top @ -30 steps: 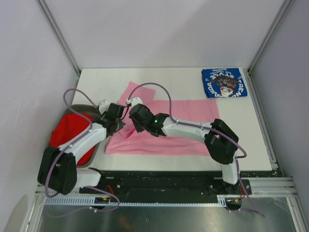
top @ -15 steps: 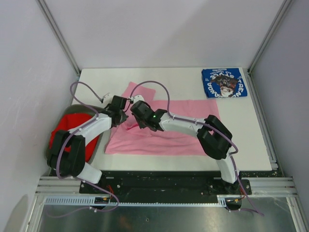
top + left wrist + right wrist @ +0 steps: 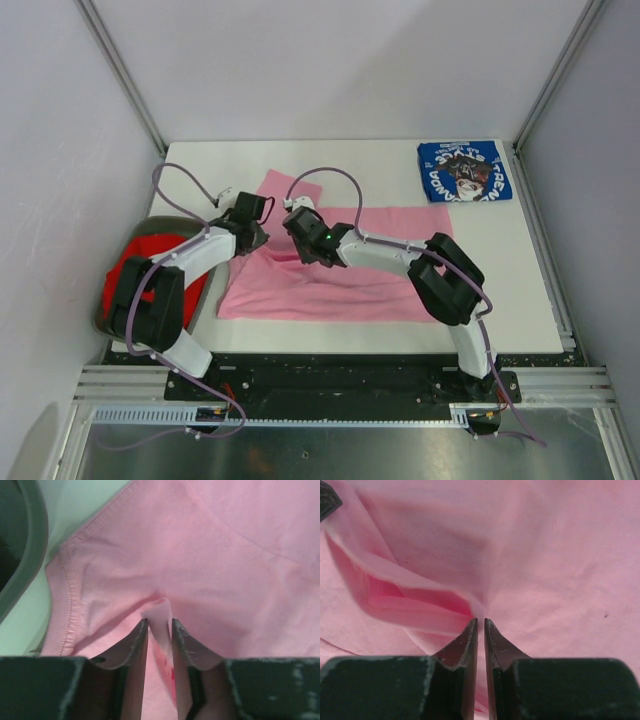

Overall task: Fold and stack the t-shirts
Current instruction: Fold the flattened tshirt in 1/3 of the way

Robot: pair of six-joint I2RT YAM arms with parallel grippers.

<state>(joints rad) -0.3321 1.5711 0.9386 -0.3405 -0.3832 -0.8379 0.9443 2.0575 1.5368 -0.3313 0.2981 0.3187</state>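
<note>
Blue t-shirt [image 3: 465,171] sits folded, far beyond the right hand [image 3: 480,621]. The right hand, nearly closed, pinches the half-folded pink t-shirt [image 3: 380,270]; the left is parted loosely around a fold of it. The red t-shirt [image 3: 135,270] waits beside the left hand [image 3: 159,622].

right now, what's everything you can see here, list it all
pink t-shirt: 1, light pink, spread mid-table
blue t-shirt: 1, royal blue with print, folded, far right corner
red t-shirt: 1, red, in the bin
bin: 1, grey, at the table's left edge
table: 1, white, under the pink and blue shirts
left fingers: 1 pair, dark, pink fold between them
right fingers: 1 pair, dark, nearly together on pink cloth
</note>
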